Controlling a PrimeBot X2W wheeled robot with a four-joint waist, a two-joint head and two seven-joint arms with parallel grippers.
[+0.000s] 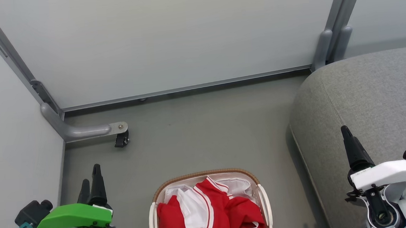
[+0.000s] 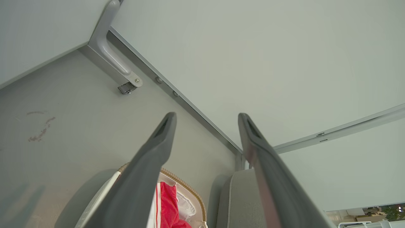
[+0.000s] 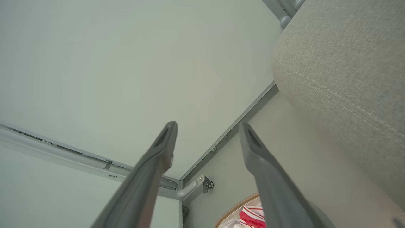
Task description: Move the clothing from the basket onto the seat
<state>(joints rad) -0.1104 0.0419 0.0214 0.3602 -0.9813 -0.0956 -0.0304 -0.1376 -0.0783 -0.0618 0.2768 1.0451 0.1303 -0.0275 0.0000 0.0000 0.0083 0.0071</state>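
Lying heaped in the basket [image 1: 203, 173], the red-and-white clothing [image 1: 209, 212] sits low in the head view, on the grey floor [image 1: 197, 135] between the two arms. The grey seat [image 1: 374, 93] stands just to the basket's right. The left pincer [image 2: 207, 114] hovers over the floor left of the basket, its fingers spread and released. The right pincer [image 3: 207, 125] hangs above the seat's near edge, also spread wide and holding nothing.

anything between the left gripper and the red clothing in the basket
Nothing visible does. The clothing lies uncovered on top in the open basket, and the left gripper hangs open off to its left.
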